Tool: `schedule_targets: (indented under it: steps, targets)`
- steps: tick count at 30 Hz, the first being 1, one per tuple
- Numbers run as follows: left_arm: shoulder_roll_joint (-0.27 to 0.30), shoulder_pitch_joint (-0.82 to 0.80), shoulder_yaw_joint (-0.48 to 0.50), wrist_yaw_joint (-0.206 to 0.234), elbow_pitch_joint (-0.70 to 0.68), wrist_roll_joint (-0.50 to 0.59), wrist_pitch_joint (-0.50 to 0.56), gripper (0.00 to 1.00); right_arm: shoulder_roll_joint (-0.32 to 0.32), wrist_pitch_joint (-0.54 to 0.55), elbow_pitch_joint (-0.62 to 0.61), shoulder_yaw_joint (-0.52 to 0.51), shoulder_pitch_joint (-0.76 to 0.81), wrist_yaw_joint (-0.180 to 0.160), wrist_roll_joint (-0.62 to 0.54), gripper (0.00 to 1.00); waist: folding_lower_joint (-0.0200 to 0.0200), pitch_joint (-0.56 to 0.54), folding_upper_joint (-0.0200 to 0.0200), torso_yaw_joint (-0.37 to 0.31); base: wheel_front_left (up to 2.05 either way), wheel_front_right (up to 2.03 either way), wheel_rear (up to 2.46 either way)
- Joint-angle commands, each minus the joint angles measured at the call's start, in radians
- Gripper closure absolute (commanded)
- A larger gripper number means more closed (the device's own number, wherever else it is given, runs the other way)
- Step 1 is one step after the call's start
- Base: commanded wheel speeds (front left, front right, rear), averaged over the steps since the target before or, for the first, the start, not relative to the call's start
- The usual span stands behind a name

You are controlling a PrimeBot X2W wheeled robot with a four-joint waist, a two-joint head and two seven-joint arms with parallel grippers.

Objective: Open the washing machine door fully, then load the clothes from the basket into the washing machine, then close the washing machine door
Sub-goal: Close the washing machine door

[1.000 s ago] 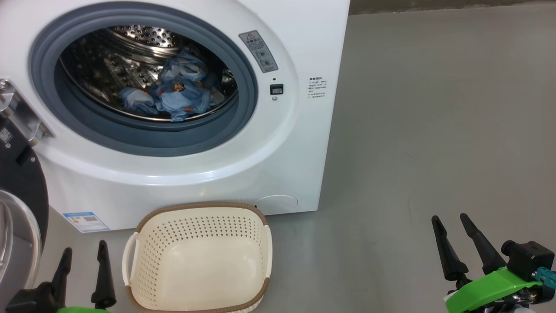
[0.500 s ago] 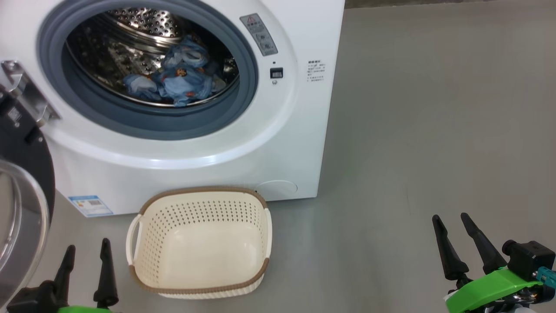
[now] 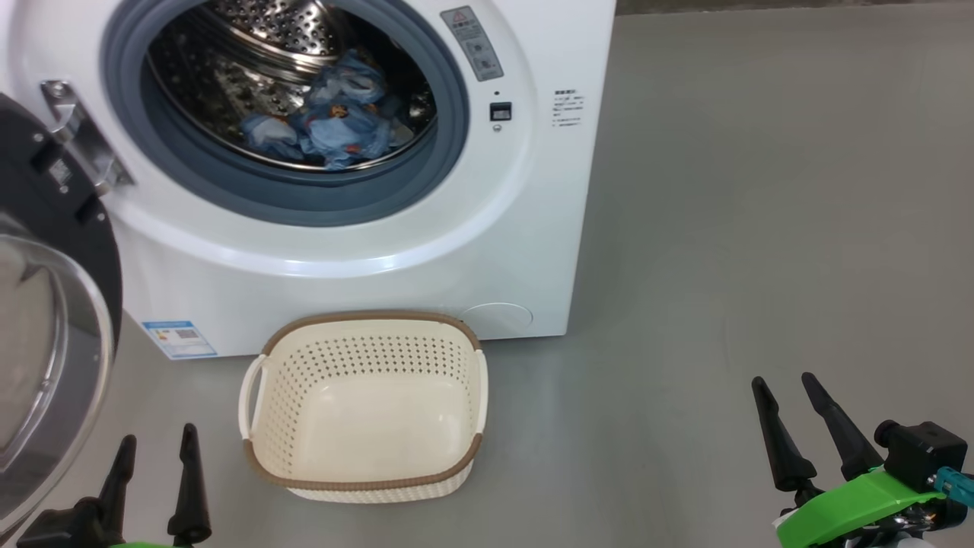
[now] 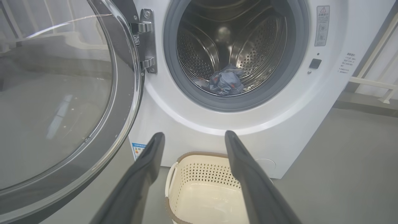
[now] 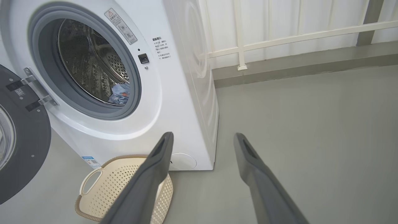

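Note:
The white washing machine [image 3: 533,198] stands with its round black-rimmed door [image 3: 46,320] swung wide open to the left. Light-blue clothes [image 3: 338,125] with orange prints lie in the steel drum, also seen as clothes [image 4: 225,82] and clothes [image 5: 119,93]. The cream basket [image 3: 365,407] sits on the floor before the machine with nothing in it; basket [image 4: 202,189], basket [image 5: 118,186]. My left gripper [image 3: 156,438] is open at the lower left, beside the basket. My right gripper [image 3: 784,380] is open at the lower right, over bare floor.
Grey floor [image 3: 761,228] stretches to the right of the machine. A white railing [image 5: 279,37] and a low kerb run behind it. The open door [image 4: 62,99] stands close to my left arm.
The head camera has pulled back and shifted, so the machine and basket sit higher and further right, and more of the door shows. Both grippers stay open; nothing else has moved.

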Motion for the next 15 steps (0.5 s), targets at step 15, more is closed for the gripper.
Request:
schedule_targets:
  steps: [15]
  targets:
    - [-0.024, 0.017, 0.081, -0.002, -0.035, -0.006, -0.006, 0.0, -0.012, -0.005, -0.016, 0.102, -0.025, 0.002, 0.017, 0.0, 0.0, -0.008, 0.0, 0.217, 0.0, 0.0, 0.0]
